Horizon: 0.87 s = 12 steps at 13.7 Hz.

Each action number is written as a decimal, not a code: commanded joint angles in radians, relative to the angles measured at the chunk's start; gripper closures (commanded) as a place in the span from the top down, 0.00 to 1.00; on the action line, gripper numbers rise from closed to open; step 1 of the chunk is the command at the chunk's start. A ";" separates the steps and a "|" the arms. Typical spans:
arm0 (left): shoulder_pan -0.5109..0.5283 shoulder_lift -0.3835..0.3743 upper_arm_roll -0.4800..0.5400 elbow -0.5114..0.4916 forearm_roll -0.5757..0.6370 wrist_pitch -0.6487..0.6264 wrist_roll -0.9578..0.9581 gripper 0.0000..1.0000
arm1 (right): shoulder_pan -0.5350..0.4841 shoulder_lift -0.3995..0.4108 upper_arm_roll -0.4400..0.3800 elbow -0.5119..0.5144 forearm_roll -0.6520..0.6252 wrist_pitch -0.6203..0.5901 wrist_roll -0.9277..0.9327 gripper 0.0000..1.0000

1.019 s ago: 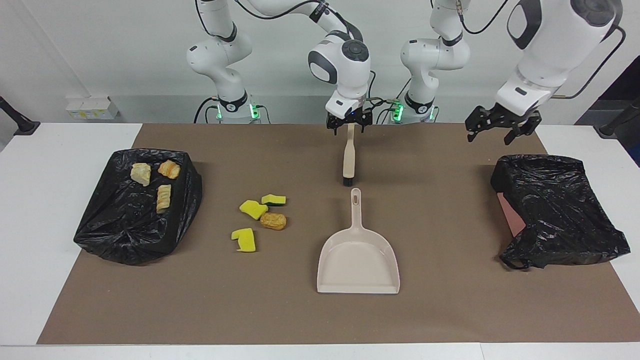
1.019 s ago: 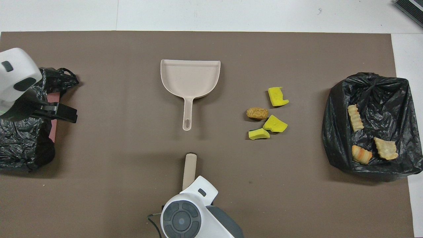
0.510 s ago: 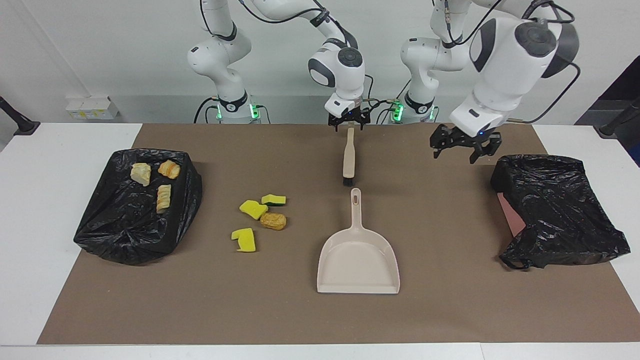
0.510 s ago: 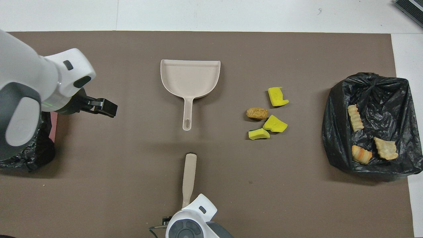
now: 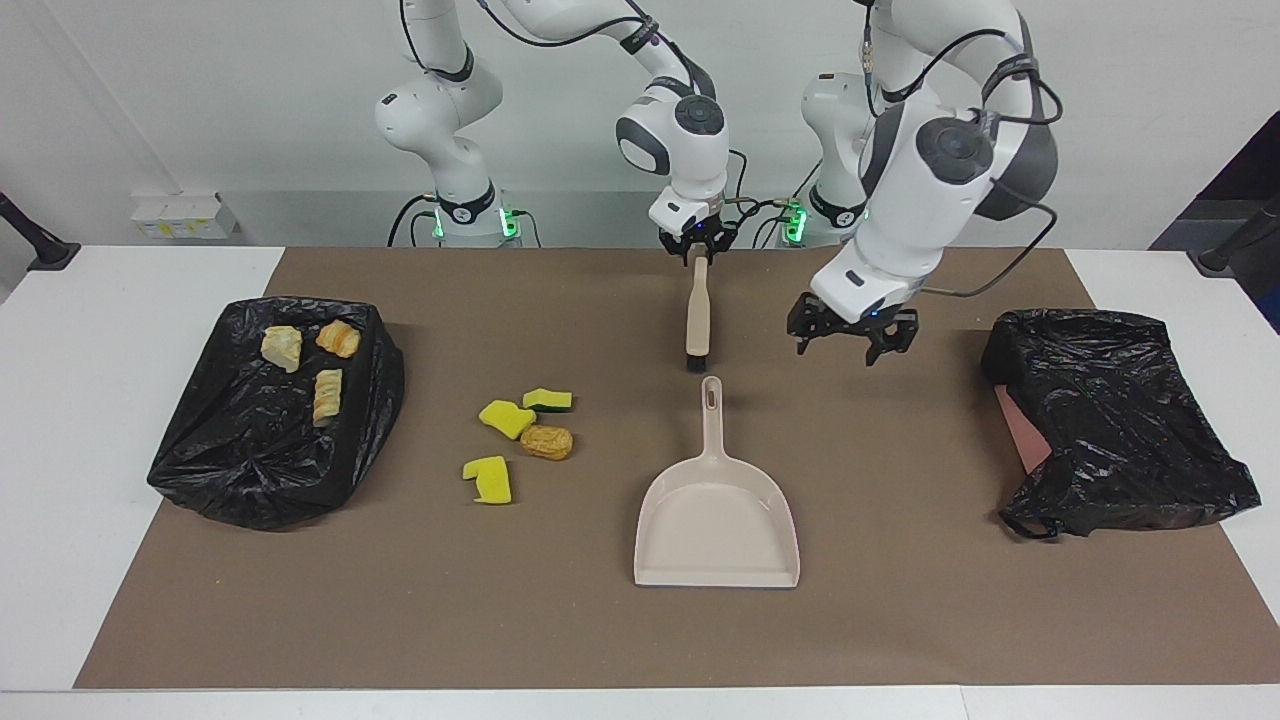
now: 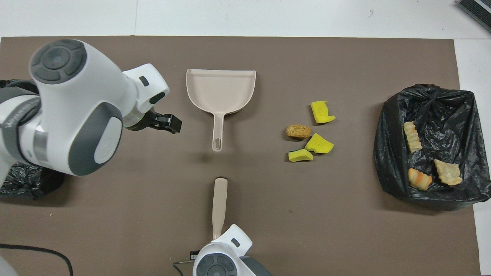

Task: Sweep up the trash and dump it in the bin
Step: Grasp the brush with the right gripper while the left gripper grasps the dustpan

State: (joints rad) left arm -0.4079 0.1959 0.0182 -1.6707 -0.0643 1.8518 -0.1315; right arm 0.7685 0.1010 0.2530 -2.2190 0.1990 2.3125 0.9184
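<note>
A beige brush (image 5: 697, 315) lies on the brown mat, bristles toward the beige dustpan (image 5: 717, 520). My right gripper (image 5: 698, 247) is down at the tip of the brush handle, fingers closing on it. My left gripper (image 5: 850, 338) hangs open and empty over the mat beside the dustpan handle (image 6: 217, 134), toward the left arm's end. Loose trash lies on the mat: two yellow sponge pieces (image 5: 506, 417) (image 5: 489, 480), a green-backed one (image 5: 548, 399) and a tan bread lump (image 5: 547, 441). Three more lumps (image 5: 282, 346) rest on a black-bagged bin (image 5: 270, 450).
A second black-bagged bin (image 5: 1110, 420) sits at the left arm's end of the mat, with a pink patch showing at its side. In the overhead view my left arm's big white wrist (image 6: 76, 111) covers part of that bin. White table (image 5: 80, 400) surrounds the mat.
My left arm has swung from above the bin at its end in toward the dustpan handle and come lower. My right gripper is closing on the brush handle's tip.
</note>
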 commanded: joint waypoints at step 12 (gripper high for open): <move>-0.183 0.232 0.017 0.005 -0.006 0.328 -0.278 1.00 | -0.323 -0.234 -0.009 -0.005 -0.142 -0.381 -0.298 0.00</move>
State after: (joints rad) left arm -0.5617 0.3841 0.0169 -1.6731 -0.0697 2.1233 -0.3741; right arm 0.5266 -0.0797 0.2369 -2.2090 0.0917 1.9869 0.6979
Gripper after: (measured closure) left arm 0.000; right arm 0.736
